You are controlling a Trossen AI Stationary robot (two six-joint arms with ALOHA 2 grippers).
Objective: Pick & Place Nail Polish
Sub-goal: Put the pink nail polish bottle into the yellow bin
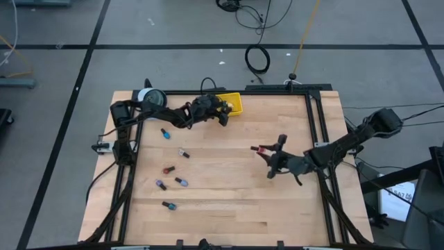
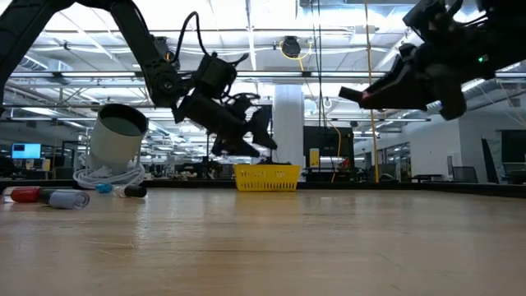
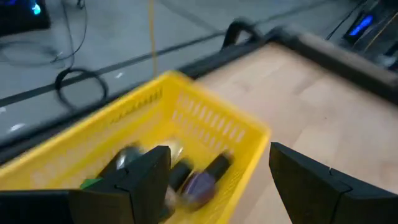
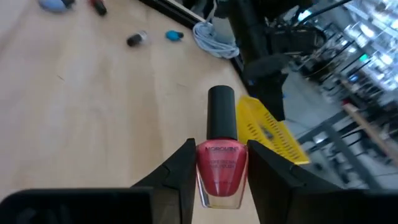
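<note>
Red nail polish bottle (image 4: 221, 168) pinched by right gripper (image 1: 267, 152), raised above mid-table. Left gripper (image 1: 223, 111) hovers over yellow tray (image 3: 205, 124) at the far edge, jaws wide, empty. Tray holds several bottles (image 3: 202, 180). Six more bottles (image 1: 166, 132) loose on table's left half.

White lettering runs across the red nail polish bottle (image 4: 221, 169) between my right fingers (image 4: 177, 171); too blurred to read.

Pale matt wood table (image 1: 229, 201); slotted yellow plastic tray (image 3: 205, 124); glossy red bottle (image 4: 221, 171).
</note>
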